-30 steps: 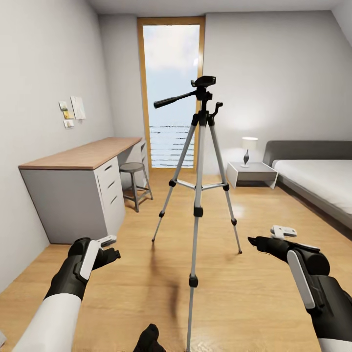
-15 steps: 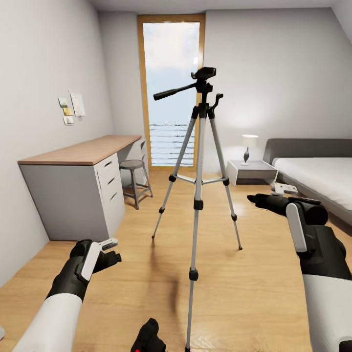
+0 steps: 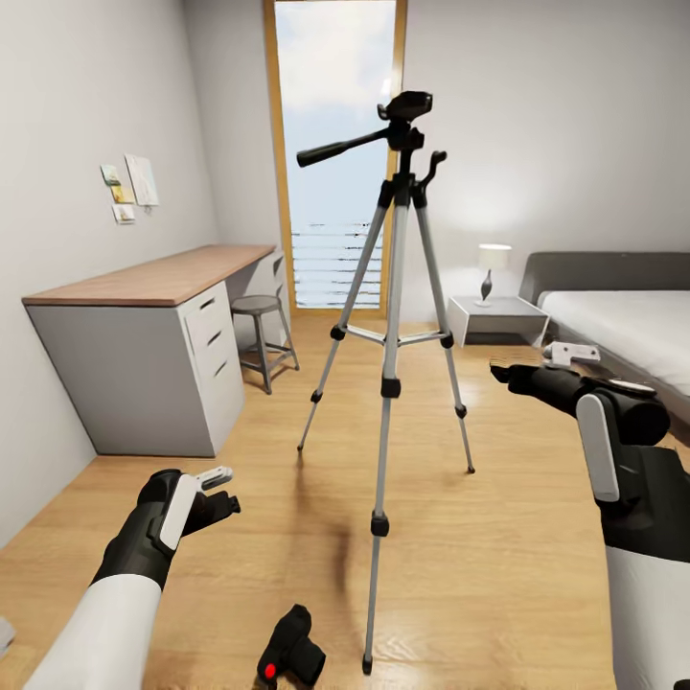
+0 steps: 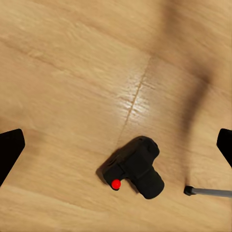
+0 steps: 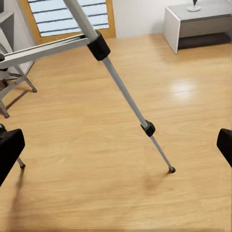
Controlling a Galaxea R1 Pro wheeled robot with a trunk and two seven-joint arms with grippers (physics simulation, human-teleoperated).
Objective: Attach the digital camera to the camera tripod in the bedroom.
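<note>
Right now the digital camera (image 3: 290, 652) lies on the light wood floor (image 3: 517, 575), near the robot and just left of the nearest foot of the camera tripod (image 3: 388, 383). It rests on its side with the short lens pointing along the boards and the red button (image 4: 115, 183) facing up, apart from the tripod's foot tip, which shows just beside it in the left wrist view. Nothing holds it.

Standing in the middle of the bedroom, the tripod has its three silver legs spread wide and its black head (image 3: 406, 105) high up, the pan handle (image 3: 335, 150) reaching left. That height probably explains the posture: the mount is well above both arms, so the camera must be lifted from floor level to the top.

Hanging low at the near left, the left gripper (image 3: 218, 489) is above the floor and not touching the camera; its wrist view looks straight down on the camera, with the two dark fingertips (image 4: 9, 150) at the picture's edges, wide apart and empty. This arm looks the likelier one for the pick-up, though it must drop and shift right first.

On the right, the right gripper (image 3: 537, 366) is held higher, level with the tripod's lower leg joints, its fingers likewise spread and holding nothing. Its view runs along a tripod leg (image 5: 128, 99) toward the floor.

Beyond stand a wood-topped desk (image 3: 153, 283), a round stool (image 3: 257, 307), the tall window (image 3: 335, 144), a nightstand (image 3: 498, 316) and the bed (image 3: 623, 331).
</note>
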